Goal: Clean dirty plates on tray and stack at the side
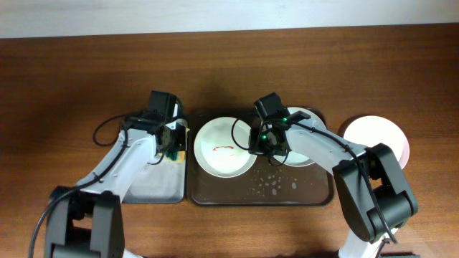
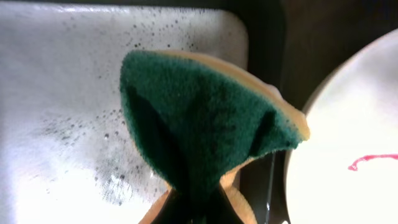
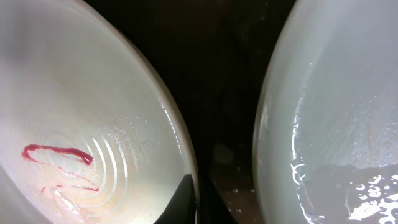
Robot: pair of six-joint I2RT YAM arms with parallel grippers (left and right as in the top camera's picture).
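The dark brown tray (image 1: 215, 193) holds two plates. The left plate (image 1: 219, 161) carries a red squiggle; it shows in the right wrist view (image 3: 93, 81) and the left wrist view (image 2: 354, 112). The right plate (image 1: 305, 156) is wet and shows no smear (image 3: 336, 81). A third plate (image 1: 376, 140) lies off the tray on the table at the right. My right gripper (image 1: 259, 143) is shut on the smeared plate's right rim (image 3: 198, 202), one finger inside and one outside. My left gripper (image 1: 172, 140) is shut on a green-and-yellow sponge (image 2: 199, 112), beside the smeared plate's left edge.
A smaller grey tray with wet white lining (image 1: 154, 183) lies left of the brown tray, under the sponge (image 2: 62, 74). Water drops (image 1: 272, 186) spot the brown tray's front. The table's far edge meets a white wall at the back.
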